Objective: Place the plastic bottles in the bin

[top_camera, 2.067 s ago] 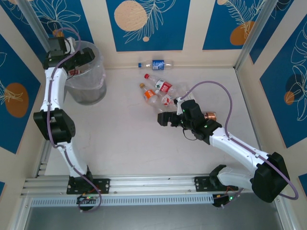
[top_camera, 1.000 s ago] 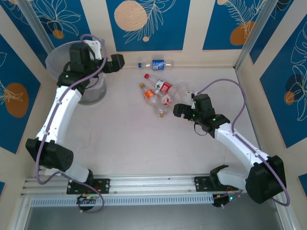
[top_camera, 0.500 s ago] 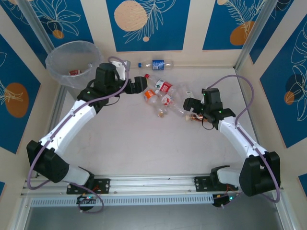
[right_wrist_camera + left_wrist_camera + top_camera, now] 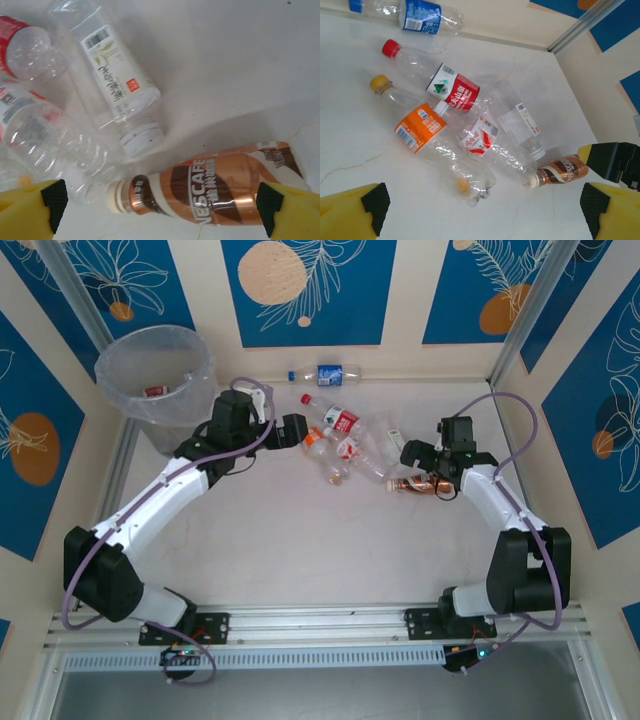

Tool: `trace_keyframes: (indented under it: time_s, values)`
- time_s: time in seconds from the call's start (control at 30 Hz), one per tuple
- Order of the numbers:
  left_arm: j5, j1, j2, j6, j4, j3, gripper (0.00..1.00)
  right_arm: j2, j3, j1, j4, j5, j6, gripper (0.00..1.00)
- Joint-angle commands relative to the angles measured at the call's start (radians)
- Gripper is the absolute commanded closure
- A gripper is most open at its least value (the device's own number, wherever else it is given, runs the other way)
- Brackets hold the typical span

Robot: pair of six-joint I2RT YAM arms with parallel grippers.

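Both jaws stand wide and empty: my left gripper [image 4: 295,430] hovers by the orange-label bottle [image 4: 420,127], my right gripper [image 4: 412,455] over the brown coffee bottle [image 4: 200,192]. Reach-to-grasp, I'd say; next each must drop and close across a bottle body. Loose bottles [image 4: 340,445] lie touching mid-table [image 4: 300,540] with bare room nearside, and the bin [image 4: 130,400] sits in the far-left corner.

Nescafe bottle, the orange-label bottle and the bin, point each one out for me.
Nescafe bottle [image 4: 210,192], right wrist view, on its brown label.
Orange-label bottle [image 4: 420,127], left wrist view, on the orange label.
Bin [image 4: 160,430], top external view, on its front wall.
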Motion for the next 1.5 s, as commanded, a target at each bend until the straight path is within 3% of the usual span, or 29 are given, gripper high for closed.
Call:
trace_keyframes:
  time_s: [0.0, 0.4, 0.53, 0.9, 1.47]
  values:
    - [-0.047, -0.009, -0.028, -0.021, 0.033, -0.012, 0.01, 0.053, 0.045, -0.033, -0.027, -0.069, -0.017, 0.01]
    - [-0.079, -0.009, -0.026, -0.008, 0.008, -0.016, 0.01, 0.26, 0.194, -0.056, -0.122, -0.036, -0.109, 0.01]
    - [-0.096, -0.009, -0.035, -0.007, 0.003, -0.031, 0.01, 0.295, 0.214, -0.067, -0.166, -0.089, -0.138, 0.01]
    - [-0.109, -0.009, -0.029, -0.003, 0.0, -0.041, 0.01, 0.258, 0.179, -0.065, -0.255, -0.297, -0.1, 0.01]
    - [-0.113, -0.01, -0.024, -0.003, 0.001, -0.046, 0.01, 0.154, 0.07, 0.084, -0.339, -0.382, -0.032, 0.01]
